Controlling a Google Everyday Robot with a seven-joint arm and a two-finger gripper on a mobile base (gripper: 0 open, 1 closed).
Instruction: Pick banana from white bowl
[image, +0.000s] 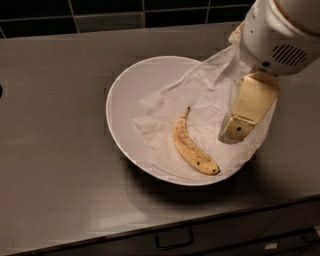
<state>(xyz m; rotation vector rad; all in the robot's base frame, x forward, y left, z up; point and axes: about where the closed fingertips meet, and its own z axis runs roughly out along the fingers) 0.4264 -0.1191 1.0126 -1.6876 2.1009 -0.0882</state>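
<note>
Nothing is picked yet: the banana (192, 149) lies in the white bowl (125, 95), near my gripper (238, 127), which is open.

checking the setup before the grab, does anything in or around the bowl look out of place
Yes: a crumpled paper sheet covers the right half of the white bowl and spills over its far right rim onto the counter. The banana lies on the sheet. The gripper hangs above the sheet, right of the banana.
</note>
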